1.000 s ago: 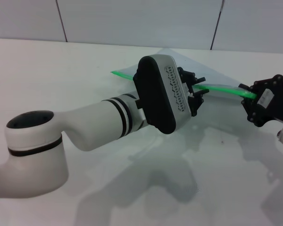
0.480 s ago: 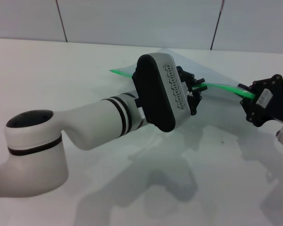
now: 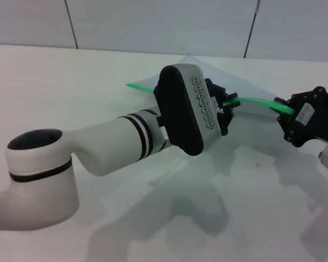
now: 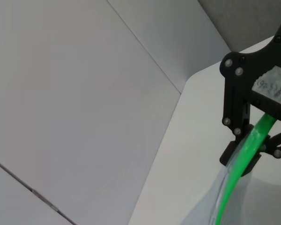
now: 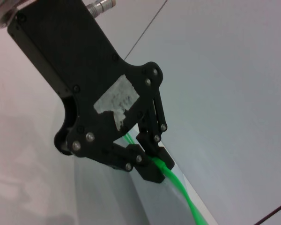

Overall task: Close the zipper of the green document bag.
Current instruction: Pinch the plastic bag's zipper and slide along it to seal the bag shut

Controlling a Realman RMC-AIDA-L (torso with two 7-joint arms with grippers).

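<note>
The green document bag (image 3: 238, 82) lies flat at the back of the white table, pale and translucent. Its zipper (image 3: 257, 101) is a bright green strip along the near edge, lifted off the table between my two grippers. My left gripper (image 3: 225, 105) is shut on the zipper near its middle; the right wrist view shows that left gripper (image 5: 152, 161) pinching the zipper (image 5: 183, 193). My right gripper (image 3: 287, 112) is shut on the strip's right end; in the left wrist view the right gripper (image 4: 250, 140) clamps the zipper (image 4: 234, 187). The slider tab is hidden.
My left arm (image 3: 115, 142) reaches across the middle of the white table (image 3: 71, 82), hiding part of the bag. A grey tiled wall (image 3: 153, 22) rises behind the table's far edge.
My left gripper has closed on the zipper, and the strip's left end has shifted a little left. The right gripper has barely moved.
</note>
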